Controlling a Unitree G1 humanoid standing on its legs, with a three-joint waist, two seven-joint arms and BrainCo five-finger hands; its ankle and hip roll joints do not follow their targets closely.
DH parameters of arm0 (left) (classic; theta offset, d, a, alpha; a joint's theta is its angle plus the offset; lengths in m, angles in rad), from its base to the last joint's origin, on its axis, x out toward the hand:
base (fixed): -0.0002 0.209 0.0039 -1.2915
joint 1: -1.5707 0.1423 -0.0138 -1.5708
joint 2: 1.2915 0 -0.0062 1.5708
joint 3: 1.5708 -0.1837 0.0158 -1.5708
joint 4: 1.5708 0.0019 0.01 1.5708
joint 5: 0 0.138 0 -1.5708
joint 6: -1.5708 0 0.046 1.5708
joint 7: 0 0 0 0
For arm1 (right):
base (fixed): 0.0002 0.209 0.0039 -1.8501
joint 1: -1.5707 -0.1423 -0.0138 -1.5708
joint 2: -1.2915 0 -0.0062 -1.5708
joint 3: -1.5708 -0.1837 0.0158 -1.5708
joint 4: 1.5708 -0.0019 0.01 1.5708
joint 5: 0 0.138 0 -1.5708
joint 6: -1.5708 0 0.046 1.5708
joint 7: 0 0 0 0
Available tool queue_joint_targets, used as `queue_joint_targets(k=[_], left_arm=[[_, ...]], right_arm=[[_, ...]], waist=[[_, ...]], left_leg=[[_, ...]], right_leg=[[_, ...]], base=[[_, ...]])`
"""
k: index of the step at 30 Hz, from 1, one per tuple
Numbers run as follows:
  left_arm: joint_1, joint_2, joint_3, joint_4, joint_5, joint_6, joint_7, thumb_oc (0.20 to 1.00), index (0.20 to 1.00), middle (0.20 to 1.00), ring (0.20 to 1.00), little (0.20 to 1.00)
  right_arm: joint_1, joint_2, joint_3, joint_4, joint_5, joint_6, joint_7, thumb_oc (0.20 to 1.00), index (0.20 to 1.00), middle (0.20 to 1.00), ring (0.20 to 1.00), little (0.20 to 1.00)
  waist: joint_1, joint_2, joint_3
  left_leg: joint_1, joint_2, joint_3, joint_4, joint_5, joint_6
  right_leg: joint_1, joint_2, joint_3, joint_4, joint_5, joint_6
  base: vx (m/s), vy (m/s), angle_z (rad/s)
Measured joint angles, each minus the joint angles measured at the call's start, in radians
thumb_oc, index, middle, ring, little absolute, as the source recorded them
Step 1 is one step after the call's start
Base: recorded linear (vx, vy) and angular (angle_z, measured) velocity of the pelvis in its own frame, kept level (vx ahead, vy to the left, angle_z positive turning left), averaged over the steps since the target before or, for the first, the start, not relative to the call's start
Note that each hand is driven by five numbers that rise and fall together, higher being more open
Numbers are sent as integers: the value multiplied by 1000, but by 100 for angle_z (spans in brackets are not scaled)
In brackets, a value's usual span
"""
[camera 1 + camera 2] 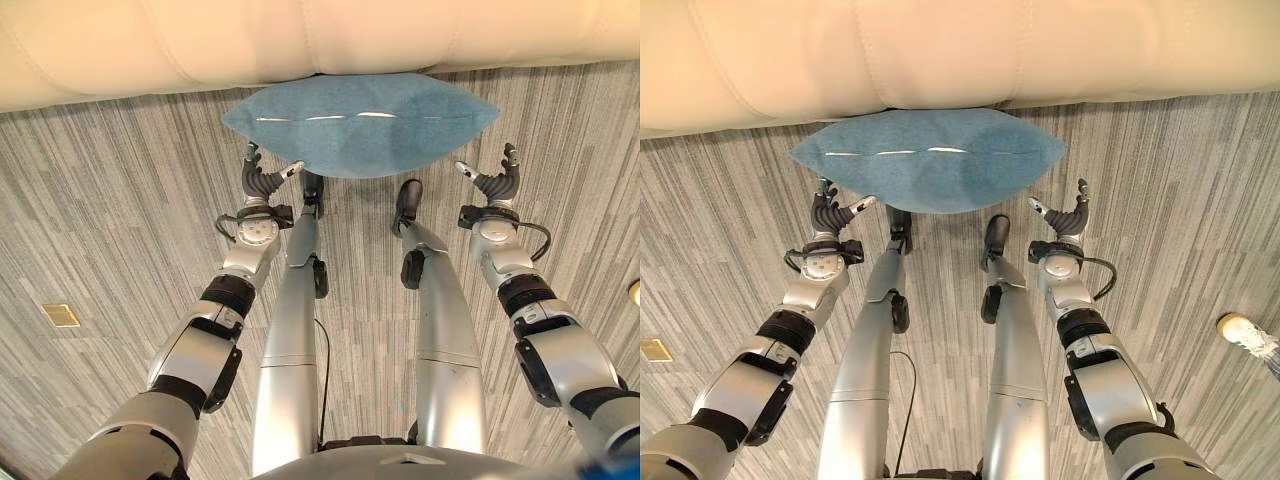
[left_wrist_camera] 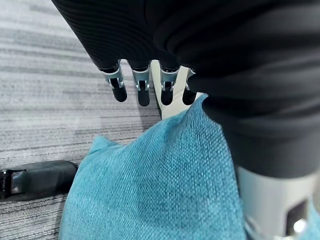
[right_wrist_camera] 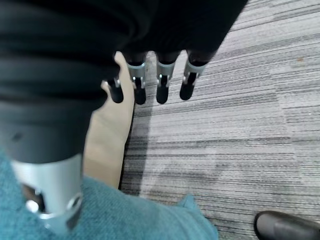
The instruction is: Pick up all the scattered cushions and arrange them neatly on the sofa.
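- One blue cushion (image 1: 360,125) lies on the grey carpet (image 1: 110,230), its far edge touching the base of the cream sofa (image 1: 300,40).
- Both robot hands hover low at the cushion's near corners: the left hand (image 1: 262,180) just beside the left corner, the right hand (image 1: 495,180) just beside the right one.
- Neither hand holds anything; fingers on both are spread and relaxed, thumbs apart, with carpet visible past the fingertips (image 2: 142,95) in the left wrist view.
- Cushion fabric sits close under each wrist, yet no finger appears curled into it.
- Judged from this stance, the lift has not begun and the cushion is not yet on the sofa.
- Risk one: the hands close on the corners alone, and the soft fill sags or slips free as it rises.
- Risk two: an uneven squeeze tilts the cushion, so it catches the sofa's front edge and drops back.
- Risk three: fingertips scrape carpet instead of getting under the cloth.
- At the right edge of the right eye view, a small pale object (image 1: 1245,332) lies on the floor, too unclear to name.
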Motion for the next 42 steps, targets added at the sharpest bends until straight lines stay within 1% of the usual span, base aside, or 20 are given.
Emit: queue_joint_targets(k=[3,5,10,15,16,17,18,19,23,27,29,30,32,35,36,37,38,39,40,42], left_arm=[[-88,3,-9,-1,0,1,13,1000,1000,1000,1000,1000],[-146,30,-60,9,0,2,21,1000,1000,1000,1000,1000],[-232,45,-99,40,0,12,30,1000,1000,1000,1000,1000],[-308,-14,-115,38,-35,24,67,1000,1000,1000,1000,1000],[-312,-26,-109,37,-50,21,74,1000,1000,1000,1000,1000],[-310,-31,-109,35,-68,19,80,592,592,592,592,592],[-311,-30,-109,29,-82,19,81,341,341,341,341,341],[-311,-30,-107,11,-84,19,87,200,200,200,200,200],[-288,-16,-96,-54,-110,10,86,200,200,200,200,200],[-269,-17,-85,-83,-111,5,76,200,200,200,200,200],[-194,-39,-34,-120,-127,7,63,200,200,200,200,200],[-151,-45,-33,-127,-132,8,58,200,200,200,200,200],[-69,-44,-35,-190,-132,7,56,200,200,200,200,200],[-25,-38,-31,-262,-129,7,56,200,200,200,200,200],[11,-41,-13,-294,-129,9,55,200,200,200,200,200],[62,-51,-13,-303,-129,9,55,200,200,200,200,200],[147,-64,-24,-345,-121,4,53,200,200,200,200,200],[200,-67,-32,-392,-118,-6,45,200,200,200,200,200],[224,-67,-32,-430,-117,-9,39,200,200,200,200,200],[272,-74,-22,-477,-117,-19,18,200,200,200,200,200]], right_arm=[[-87,-12,29,-15,28,-14,17,1000,1000,1000,1000,1000],[-151,-36,72,-17,37,-17,18,1000,1000,1000,1000,1000],[-251,-37,116,6,38,-16,17,1000,1000,1000,1000,1000],[-313,-25,167,19,59,-9,17,1000,1000,1000,1000,1000],[-321,-19,167,22,76,-9,19,944,944,944,944,944],[-320,-15,167,23,83,-10,20,200,200,200,200,200],[-322,-13,167,22,97,-12,25,200,200,200,200,200],[-328,-11,167,21,111,-13,30,200,200,200,200,200],[-305,-43,152,-12,158,-29,55,200,200,200,200,200],[-288,-55,143,-43,157,-28,63,200,200,200,200,200],[-208,-37,110,-111,157,-23,77,200,200,200,200,200],[-160,-31,110,-137,156,-23,86,200,200,200,200,200],[-68,-29,109,-234,153,-28,96,200,200,200,200,200],[-18,-32,102,-307,131,-28,97,200,200,200,200,200],[16,-25,80,-343,124,-27,98,200,200,200,200,200],[61,-3,79,-350,122,-27,98,200,200,200,200,200],[144,12,88,-384,109,-36,99,200,200,200,200,200],[200,14,86,-416,91,-54,100,200,200,200,200,200],[224,21,84,-429,79,-64,101,200,200,200,200,200],[291,41,57,-479,75,-65,118,200,200,200,200,200]], waist=[[-1,0,-6],[2,0,-7],[6,0,-7],[31,1,-7],[36,1,-7],[37,1,-7],[37,1,-7],[37,1,-7],[44,3,-8],[44,3,-7],[36,2,28],[34,2,27],[28,3,-7],[28,2,-6],[27,1,36],[25,1,22],[25,1,-70],[27,1,-112],[30,1,-116],[31,2,-117]], left_leg=[[-84,-1,-2,46,-9,2],[-147,-2,-1,81,-20,1],[-198,-8,-2,116,-28,2],[-224,-8,-3,134,-36,6],[-226,-8,-4,130,-34,5],[-226,-8,-6,130,-33,4],[-226,-8,-7,129,-33,4],[-228,-8,-7,129,-32,4],[-236,-7,-19,114,-20,-4],[-217,-8,-21,93,-7,3],[-87,-7,-24,22,18,0],[-35,-7,-25,-1,18,-1],[0,-6,-24,-27,22,0],[53,-1,-27,-47,37,-4],[157,1,-28,-94,54,-9],[208,3,-35,-114,56,-13],[199,3,-44,-115,52,-18],[200,4,-48,-116,41,-23],[223,3,-55,-115,42,-33],[296,7,-59,-123,32,-28]], right_leg=[[-77,-4,2,31,-3,-2],[-134,-6,5,49,-5,-2],[-179,-16,8,75,-7,0],[-205,-16,9,92,-10,-1],[-210,-16,9,92,-10,-1],[-210,-15,9,93,-10,-2],[-210,-15,9,92,-10,-2],[-212,-15,8,92,-10,-2],[-214,-12,-2,77,-9,-1],[-195,-13,-8,67,-5,-4],[-76,-12,-21,25,-3,-8],[-30,-11,-21,13,-5,-5],[-2,-8,-20,-1,-6,-3],[46,-2,-25,-8,-6,-4],[140,-3,-35,-26,-5,-6],[190,-1,-44,-42,-6,-4],[182,2,-48,-42,-9,-1],[184,2,-49,-40,-18,-1],[210,2,-53,-41,-21,-2],[289,1,-71,-48,-29,-6]], base=[[67,2,2],[79,19,1],[48,18,1],[27,10,0],[0,0,0],[0,0,0],[0,0,0],[0,0,0],[0,0,0],[-28,-13,0],[-64,-32,3],[-70,-47,1],[-47,-30,-2],[-38,-53,1],[-77,-64,2],[7,-82,4],[-36,-77,4],[62,-72,8],[-26,-38,10],[-10,-29,8]])
